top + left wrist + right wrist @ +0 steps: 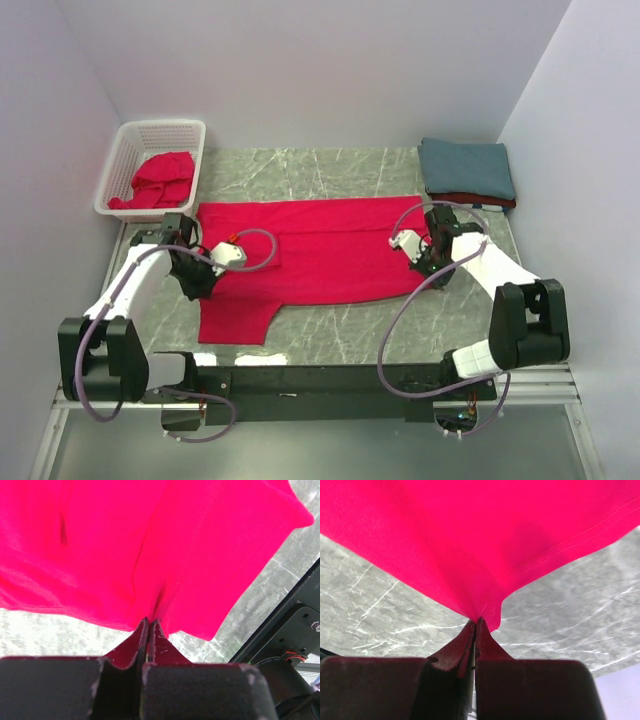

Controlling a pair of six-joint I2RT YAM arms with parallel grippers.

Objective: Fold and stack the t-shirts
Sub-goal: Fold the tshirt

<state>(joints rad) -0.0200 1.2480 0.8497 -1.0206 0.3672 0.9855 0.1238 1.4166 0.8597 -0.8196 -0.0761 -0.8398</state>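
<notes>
Red soft cloth, a bright red t-shirt (310, 262), lies spread flat in the middle of the grey marbled surface (340, 335). Both arms bend at the elbow and reach low to its two ends. The left claw (149, 622) is pressed together and pinches the left edge. The right claw (477, 622) pinches the right hem, where the cloth gathers into fine creases. A folded teal-blue t-shirt (467, 168) rests on a darker red t-shirt (480, 200) at the far right corner. A crumpled red t-shirt (160, 178) fills the white plastic lattice basket (130, 160).

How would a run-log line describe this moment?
left gripper: shut on red t-shirt | right gripper: shut on same shirt | shirt: spread out | teal t-shirt: folded, far right
</notes>
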